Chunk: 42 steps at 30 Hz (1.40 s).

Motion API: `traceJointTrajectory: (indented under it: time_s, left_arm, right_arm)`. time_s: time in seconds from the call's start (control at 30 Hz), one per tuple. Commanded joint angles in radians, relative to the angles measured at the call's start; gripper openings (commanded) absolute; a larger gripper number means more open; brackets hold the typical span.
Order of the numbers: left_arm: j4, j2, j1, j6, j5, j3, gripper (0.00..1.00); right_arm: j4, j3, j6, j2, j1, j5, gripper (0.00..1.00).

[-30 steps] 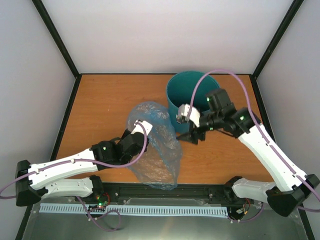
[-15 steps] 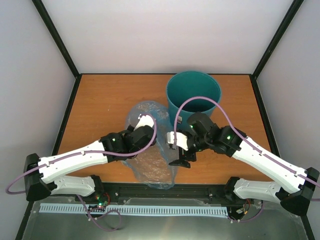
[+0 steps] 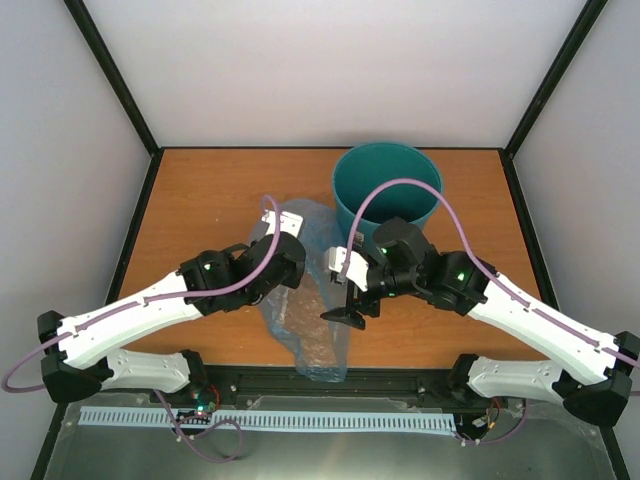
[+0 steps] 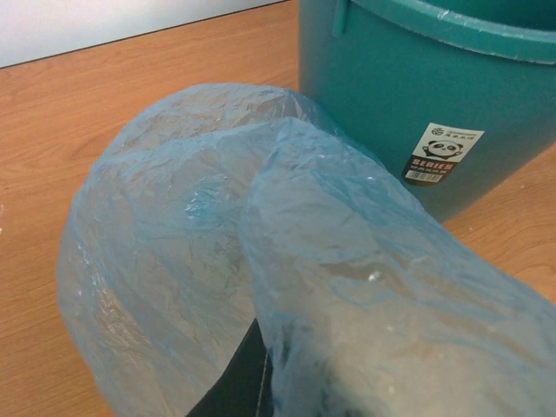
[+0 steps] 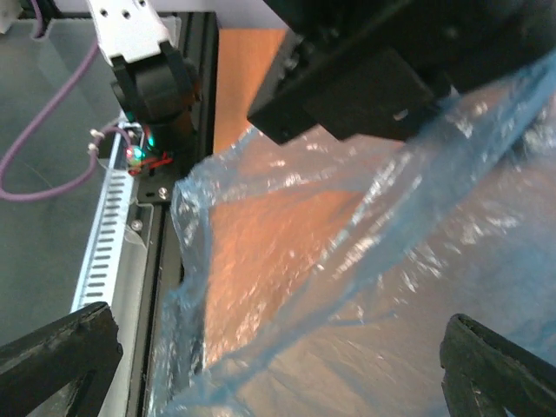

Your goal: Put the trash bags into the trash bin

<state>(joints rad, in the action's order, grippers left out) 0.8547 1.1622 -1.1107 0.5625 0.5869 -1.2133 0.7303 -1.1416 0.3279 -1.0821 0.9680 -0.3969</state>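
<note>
The light-blue translucent trash bag (image 3: 308, 310) lies bunched in a long strip from the middle of the table to its front edge. My left gripper (image 3: 296, 268) is shut on its upper part; in the left wrist view the film (image 4: 261, 243) drapes over the gripper (image 4: 261, 382) and only one dark finger (image 4: 230, 387) shows. The dark teal trash bin (image 3: 388, 188) stands upright behind and to the right, and shows close up (image 4: 417, 95). My right gripper (image 3: 348, 308) is open beside the bag's right side. In the right wrist view the gripper (image 5: 278, 373) is spread wide over the film (image 5: 347, 287).
A panda label (image 4: 443, 152) is on the bin's side. A black rail (image 3: 400, 380) and a slotted white strip (image 5: 109, 234) run along the table's front edge, with the bag's lower end at the rail. Grey walls close the table at left, right and back.
My right arm swung from the bin's front leftward and down to the bag. My left gripper lifted the bag's top a little, and the bag drew into a narrower strip.
</note>
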Motion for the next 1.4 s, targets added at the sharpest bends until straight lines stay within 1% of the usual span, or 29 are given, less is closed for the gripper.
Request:
traceJointTrajectory:
  time_s: [0.0,0.13,0.33,0.4,0.5,0.53,0.6,0.7,0.77,0.83,0.9,0.93,0.97,1.03,1.07,1.13,1.17,1.27,1.3,1.37]
  left_arm:
    - [0.093,0.005,0.005,0.048,-0.017,-0.093,0.01]
    - [0.156,0.011,0.004,0.058,-0.027,-0.176,0.01]
    - [0.207,-0.019,0.005,0.07,-0.068,-0.237,0.01]
    - [0.211,-0.029,0.005,0.076,-0.085,-0.244,0.01]
    - [0.236,-0.029,0.005,0.093,-0.108,-0.264,0.01]
    - [0.243,-0.027,0.004,0.097,-0.117,-0.273,0.01]
    - [0.251,-0.028,0.005,0.102,-0.136,-0.288,0.01]
    - [0.248,-0.042,0.005,0.103,-0.162,-0.295,0.01]
    - [0.236,-0.056,0.004,0.096,-0.169,-0.287,0.01]
    - [0.237,-0.063,0.005,0.097,-0.157,-0.282,0.01]
    - [0.234,-0.065,0.004,0.099,-0.153,-0.282,0.01]
    - [0.231,-0.064,0.005,0.099,-0.156,-0.284,0.01]
    - [0.225,-0.061,0.005,0.102,-0.161,-0.284,0.01]
    - [0.21,-0.051,0.005,0.124,-0.189,-0.285,0.01]
    - [0.201,-0.04,0.005,0.125,-0.212,-0.287,0.01]
    - [0.192,-0.013,0.005,0.123,-0.243,-0.3,0.01]
    - [0.196,0.01,0.005,0.121,-0.242,-0.31,0.01]
    - [0.22,0.05,0.005,0.123,-0.207,-0.356,0.01]
    - [0.22,0.057,0.005,0.121,-0.203,-0.368,0.01]
    - [0.205,0.06,0.005,0.109,-0.21,-0.383,0.01]
  right_arm:
    - [-0.009,-0.058,-0.034,-0.001,0.04,0.009,1.0]
    - [-0.025,-0.064,-0.042,-0.023,0.04,0.143,1.0]
    - [-0.023,-0.099,-0.029,-0.041,0.04,0.225,1.0]
    - [-0.003,-0.12,-0.008,-0.047,0.04,0.199,1.0]
    - [0.027,-0.146,0.03,-0.038,0.041,0.106,1.0]
    - [0.03,-0.154,0.033,-0.036,0.041,0.112,0.99]
    - [0.031,-0.166,0.027,-0.042,0.041,0.172,0.99]
    - [0.012,-0.179,0.002,-0.048,0.04,0.347,0.96]
    - [0.004,-0.189,0.003,-0.048,0.038,0.437,0.91]
    - [0.007,-0.209,0.0,-0.043,0.025,0.488,0.85]
    - [0.015,-0.228,-0.005,-0.026,0.011,0.49,0.82]
    - [0.027,-0.236,-0.001,-0.014,0.01,0.468,0.8]
    - [0.047,-0.244,0.01,-0.003,0.011,0.417,0.79]
    - [0.096,-0.251,0.049,0.023,0.011,0.204,0.78]
    - [0.114,-0.247,0.067,0.038,0.011,0.133,0.78]
    - [0.126,-0.23,0.072,0.051,0.011,0.055,0.79]
    - [0.126,-0.219,0.072,0.051,0.011,0.035,0.81]
    - [0.114,-0.18,0.061,0.04,0.012,0.044,0.92]
    - [0.103,-0.162,0.054,0.033,0.012,0.082,0.93]
    - [0.068,-0.132,0.037,0.024,0.012,0.236,0.94]
